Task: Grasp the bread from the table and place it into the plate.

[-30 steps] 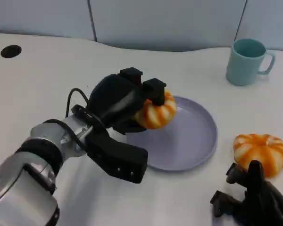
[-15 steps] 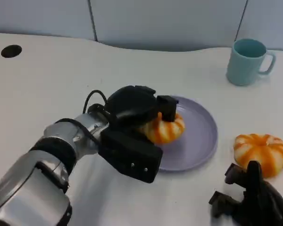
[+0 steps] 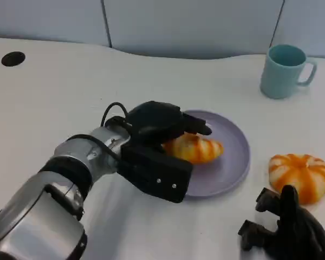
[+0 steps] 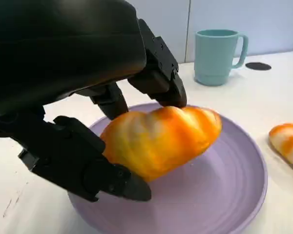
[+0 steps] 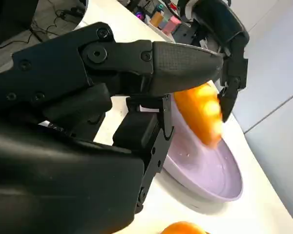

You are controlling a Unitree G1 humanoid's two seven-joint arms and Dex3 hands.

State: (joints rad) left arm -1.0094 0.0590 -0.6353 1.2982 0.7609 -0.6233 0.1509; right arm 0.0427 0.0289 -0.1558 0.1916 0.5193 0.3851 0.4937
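Bread [image 3: 196,149] lies in the purple plate [image 3: 233,162], left hand [image 3: 157,127] releasing it, right hand [image 3: 287,230] empty.

2 breads [image 3: 197,149] [image 3: 299,176], 1 plate [image 3: 234,162], 1 mug [image 3: 283,70], 2 hands [image 3: 162,122] [image 3: 287,230].

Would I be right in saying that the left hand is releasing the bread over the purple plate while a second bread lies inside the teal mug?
Not quite: the second bread lies on the table, right of the purple plate, apart from the teal mug, as the head view shows. The left hand is releasing the bread over the plate.
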